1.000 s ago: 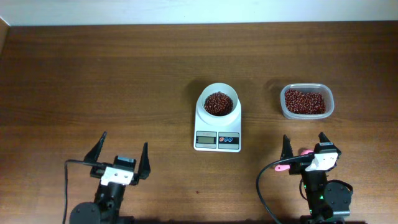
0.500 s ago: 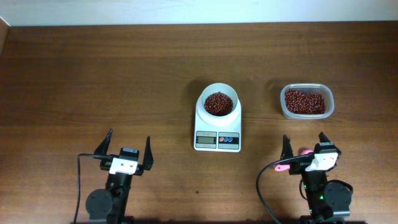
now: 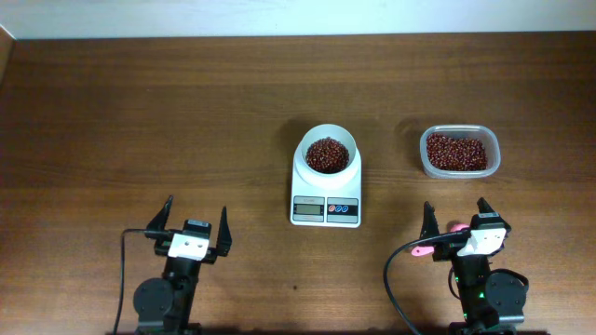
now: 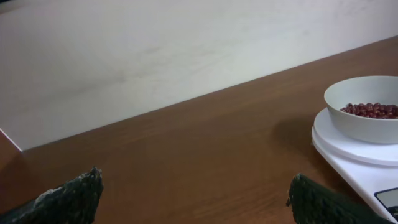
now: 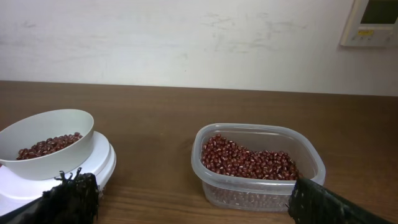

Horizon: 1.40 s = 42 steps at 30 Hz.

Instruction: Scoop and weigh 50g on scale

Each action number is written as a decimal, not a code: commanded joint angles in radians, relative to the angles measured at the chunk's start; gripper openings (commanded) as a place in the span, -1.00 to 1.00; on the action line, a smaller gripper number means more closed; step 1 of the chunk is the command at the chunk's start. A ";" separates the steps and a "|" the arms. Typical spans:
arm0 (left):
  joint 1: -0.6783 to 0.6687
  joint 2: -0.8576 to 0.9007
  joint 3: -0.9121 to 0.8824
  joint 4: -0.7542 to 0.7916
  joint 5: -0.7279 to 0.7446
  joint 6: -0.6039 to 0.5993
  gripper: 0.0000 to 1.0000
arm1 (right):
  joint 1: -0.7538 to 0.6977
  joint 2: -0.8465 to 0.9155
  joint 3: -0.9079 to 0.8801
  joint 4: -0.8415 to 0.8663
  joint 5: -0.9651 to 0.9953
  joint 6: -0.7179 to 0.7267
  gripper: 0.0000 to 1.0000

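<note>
White scale [image 3: 326,189] lies lengthwise near-to-far, display [image 3: 308,208] end nearest; left hand [image 3: 196,207], right hand [image 3: 455,205] both released.

Left end effector [image 3: 196,221] shifted right, straightened, lowered.

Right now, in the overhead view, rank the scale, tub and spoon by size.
1. scale: largest.
2. tub: clearly smaller than the scale.
3. spoon: smallest as seen, but the right gripper hides part of it, so its full size is unsure.
</note>
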 commanded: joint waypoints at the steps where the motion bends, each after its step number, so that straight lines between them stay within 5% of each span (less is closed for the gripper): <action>1: 0.004 -0.004 -0.013 -0.001 -0.031 -0.084 0.98 | 0.012 -0.009 -0.009 -0.001 0.012 0.007 0.98; 3: 0.004 -0.004 -0.013 -0.002 -0.047 -0.158 0.98 | 0.012 -0.009 -0.009 -0.001 0.012 0.007 0.98; 26: 0.004 -0.005 -0.013 -0.020 -0.042 -0.159 0.98 | 0.012 -0.009 -0.009 -0.001 0.012 0.007 0.98; 32: -0.112 -0.006 -0.013 -0.019 -0.042 -0.159 0.98 | 0.012 -0.009 -0.009 -0.001 0.012 0.007 0.98; 42: -0.117 -0.006 -0.013 -0.019 -0.042 -0.159 0.98 | 0.012 -0.009 -0.009 -0.001 0.012 0.007 0.98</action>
